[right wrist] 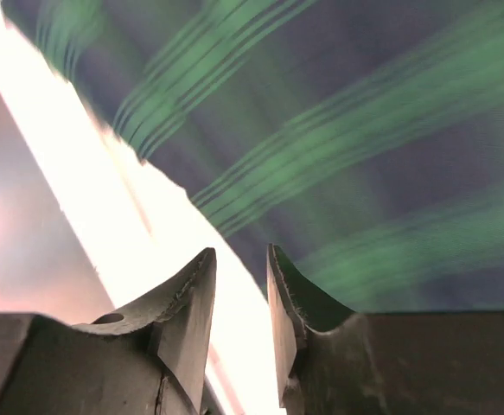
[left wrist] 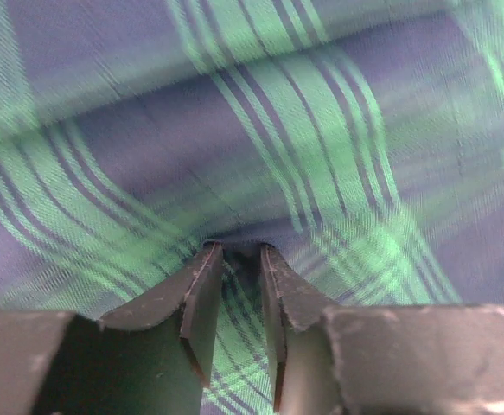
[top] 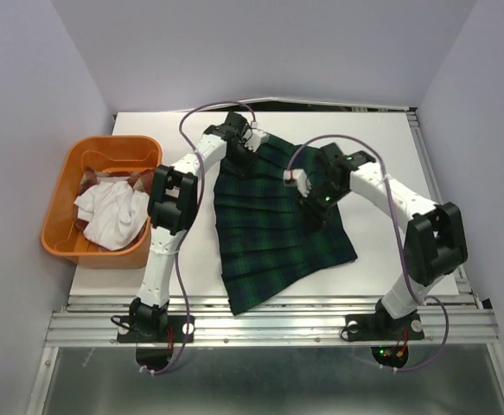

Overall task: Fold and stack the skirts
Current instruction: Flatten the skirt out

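Observation:
The dark green-navy plaid skirt (top: 273,229) lies spread flat on the white table, reaching to the front edge. My left gripper (top: 237,149) is at its far left corner. In the left wrist view the left gripper (left wrist: 239,248) has its jaws narrowly apart, not yet closed on the plaid cloth (left wrist: 321,130). My right gripper (top: 308,212) hovers over the skirt's right side. In the right wrist view the right gripper (right wrist: 239,251) is slightly open and empty above the skirt's edge (right wrist: 364,156). The white skirt (top: 113,212) and bits of the red-and-tan plaid skirt (top: 137,181) lie in the basket.
The orange plastic basket (top: 57,207) stands at the table's left edge. Bare white table (top: 390,173) shows to the right of and behind the skirt. Grey walls close in on the left, back and right. A metal rail runs along the front.

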